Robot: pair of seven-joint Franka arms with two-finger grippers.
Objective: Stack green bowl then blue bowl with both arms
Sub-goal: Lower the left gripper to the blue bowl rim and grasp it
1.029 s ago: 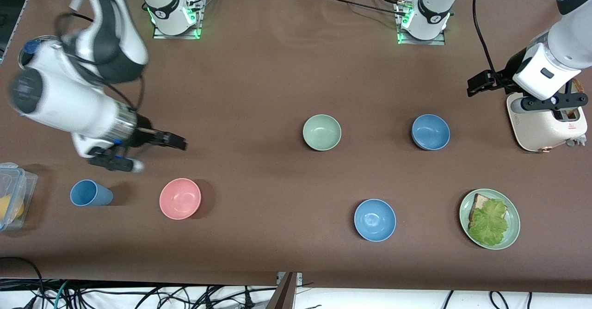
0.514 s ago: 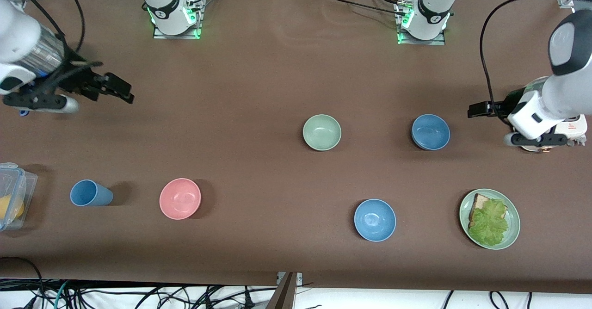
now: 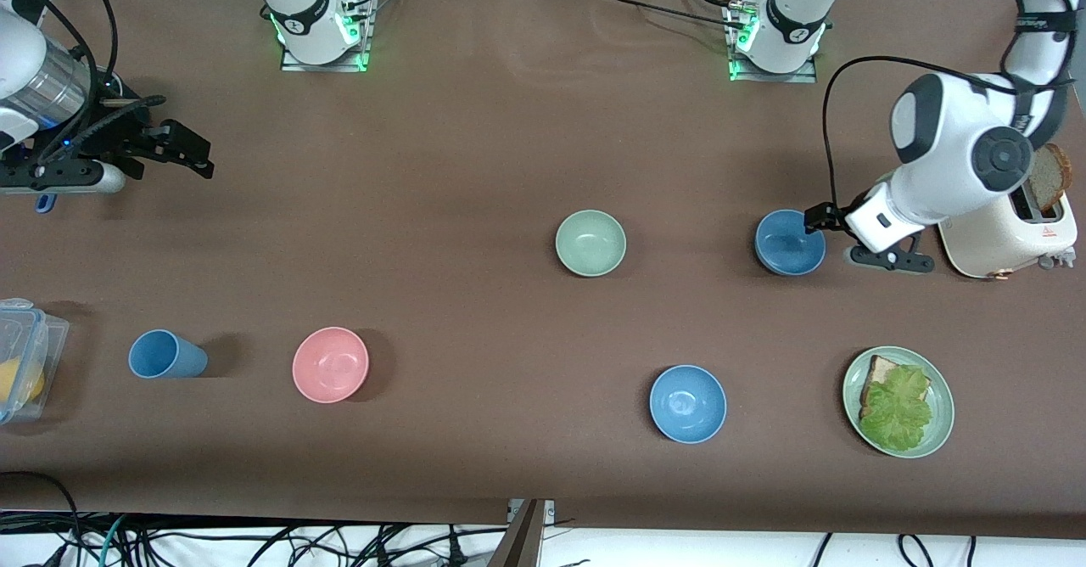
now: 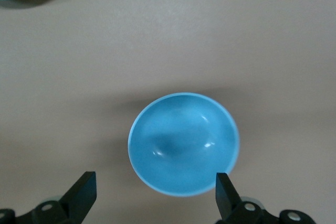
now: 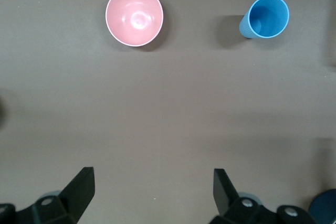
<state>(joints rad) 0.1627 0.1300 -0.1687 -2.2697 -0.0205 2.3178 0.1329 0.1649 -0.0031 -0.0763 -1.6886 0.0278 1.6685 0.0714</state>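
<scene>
The left gripper hangs with its jaws spread wide and empty, still well above the blue bowl, which sits upright on the worktop toward the left arm's end, beside the toaster. The right gripper is over bare worktop at the right arm's end, jaws wide apart in its wrist view and gripping nothing.

The green bowl stands alone mid-worktop, level with the blue bowl and well apart from it, so no stacking has happened yet. The step in hand looks like the left arm's approach to the blue bowl, though the task names green first. Next, I judge, the jaws must drop over one wall of the rim and pinch it.

All four bowls look empty: green, blue, the pink bowl and the brighter sky-blue bowl. The blue cup shows nothing inside. The green plate carries bread and lettuce; the toaster holds a slice.
</scene>
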